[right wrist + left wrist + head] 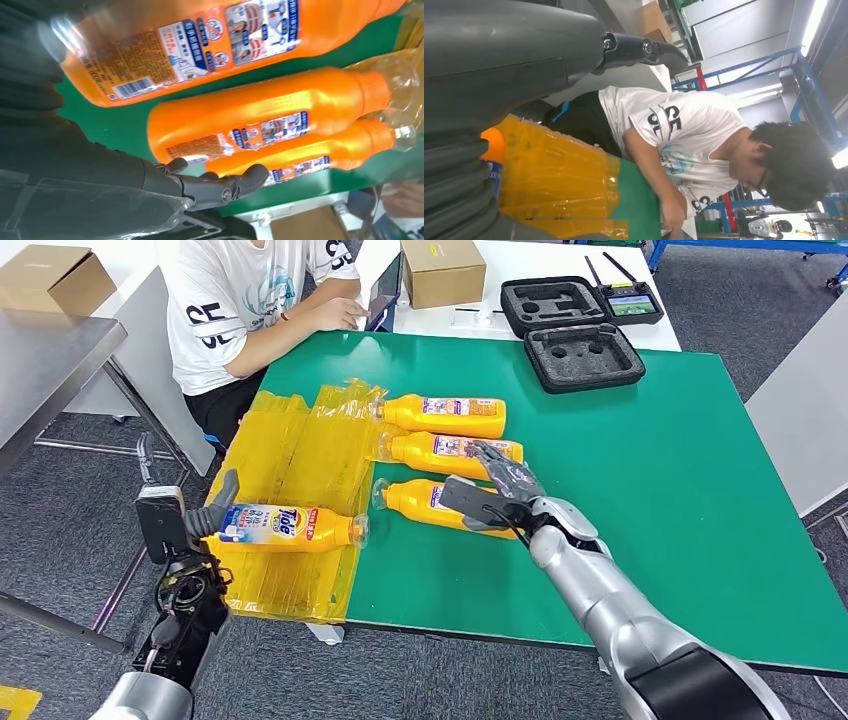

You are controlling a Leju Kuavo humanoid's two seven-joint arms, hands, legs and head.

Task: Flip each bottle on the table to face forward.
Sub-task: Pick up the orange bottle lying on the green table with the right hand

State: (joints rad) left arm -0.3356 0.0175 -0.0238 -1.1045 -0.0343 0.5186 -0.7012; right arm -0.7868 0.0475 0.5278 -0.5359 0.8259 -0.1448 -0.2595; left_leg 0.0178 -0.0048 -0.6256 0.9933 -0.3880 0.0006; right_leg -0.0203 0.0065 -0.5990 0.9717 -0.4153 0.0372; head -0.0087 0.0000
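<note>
Four orange plastic detergent bottles lie on their sides on the green table (pixel 700 490). The left hand (pixel 195 525) is open above the front-label bottle (pixel 285 528) at 9 o'clock, over the yellow plastic sheets (pixel 290 440). The right hand (pixel 495 495) holds its spread fingers above the nearest back-label bottle (pixel 420 498); the middle bottle (pixel 440 450) and far bottle (pixel 450 415) lie at 12 o'clock.
</note>
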